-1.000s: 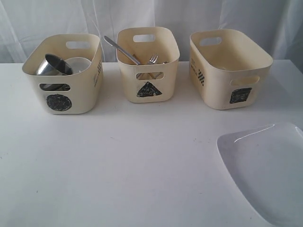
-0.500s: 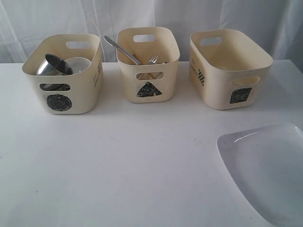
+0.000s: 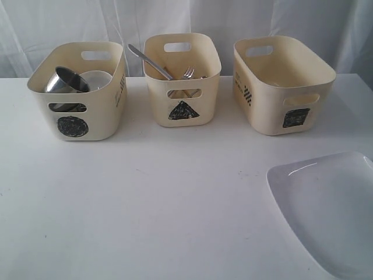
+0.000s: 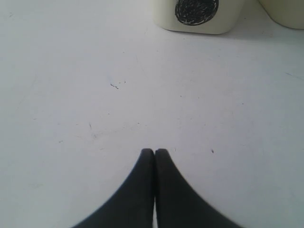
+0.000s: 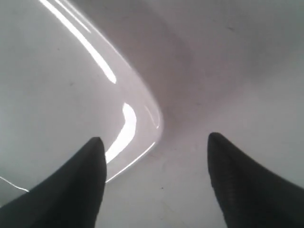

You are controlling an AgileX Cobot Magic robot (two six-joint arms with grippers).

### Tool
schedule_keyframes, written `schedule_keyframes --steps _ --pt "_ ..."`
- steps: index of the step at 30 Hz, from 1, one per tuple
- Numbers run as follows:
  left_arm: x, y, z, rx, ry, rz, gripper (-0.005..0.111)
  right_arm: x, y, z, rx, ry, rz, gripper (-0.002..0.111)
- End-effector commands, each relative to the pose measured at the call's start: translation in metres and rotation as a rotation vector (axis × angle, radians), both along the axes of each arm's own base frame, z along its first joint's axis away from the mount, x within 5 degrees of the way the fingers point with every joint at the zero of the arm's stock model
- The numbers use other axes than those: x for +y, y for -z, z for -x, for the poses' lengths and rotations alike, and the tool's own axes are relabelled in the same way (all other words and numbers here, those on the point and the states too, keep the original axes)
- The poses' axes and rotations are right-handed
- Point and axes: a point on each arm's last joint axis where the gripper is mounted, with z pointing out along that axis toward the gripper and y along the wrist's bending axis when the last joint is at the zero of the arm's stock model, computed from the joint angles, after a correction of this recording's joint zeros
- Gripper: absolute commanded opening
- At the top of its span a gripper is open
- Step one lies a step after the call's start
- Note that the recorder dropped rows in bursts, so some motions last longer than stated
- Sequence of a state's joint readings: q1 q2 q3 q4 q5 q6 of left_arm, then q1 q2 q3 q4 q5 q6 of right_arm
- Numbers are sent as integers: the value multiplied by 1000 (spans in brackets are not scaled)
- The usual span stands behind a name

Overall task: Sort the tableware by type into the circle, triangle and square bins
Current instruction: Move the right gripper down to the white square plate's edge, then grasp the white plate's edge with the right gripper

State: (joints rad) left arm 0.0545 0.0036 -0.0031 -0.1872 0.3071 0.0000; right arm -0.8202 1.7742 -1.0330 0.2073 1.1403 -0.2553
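Observation:
A large white plate lies on the table at the front right. The circle bin holds a steel mug and a white bowl. From the triangle bin stick a steel handle and a fork. The square bin stands at the right. Neither gripper shows in the exterior view. My right gripper is open, low over a rounded corner of the plate, one finger above the plate and the other above the table. My left gripper is shut on nothing above bare table.
The circle bin stands some way ahead of the left gripper in the left wrist view. A white curtain hangs behind the three bins. The white table stretches in front of them.

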Motion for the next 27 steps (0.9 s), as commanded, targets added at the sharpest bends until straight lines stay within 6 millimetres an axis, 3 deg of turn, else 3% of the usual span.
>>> schedule_keyframes --steps 1,8,16,23,27 --pt "-1 1 0 -1 7 5 0 -5 16 -2 -50 -145 -6 57" --pt "-1 1 0 -1 7 5 0 -10 33 -17 -205 -248 14 55" --pt "-1 1 0 -1 7 5 0 -2 66 -23 -248 -319 -144 54" --pt "-1 1 0 -1 7 5 0 -1 80 -23 -259 -363 -174 30" --pt "-1 1 0 -1 7 5 0 -6 82 -26 -274 -350 -109 5"
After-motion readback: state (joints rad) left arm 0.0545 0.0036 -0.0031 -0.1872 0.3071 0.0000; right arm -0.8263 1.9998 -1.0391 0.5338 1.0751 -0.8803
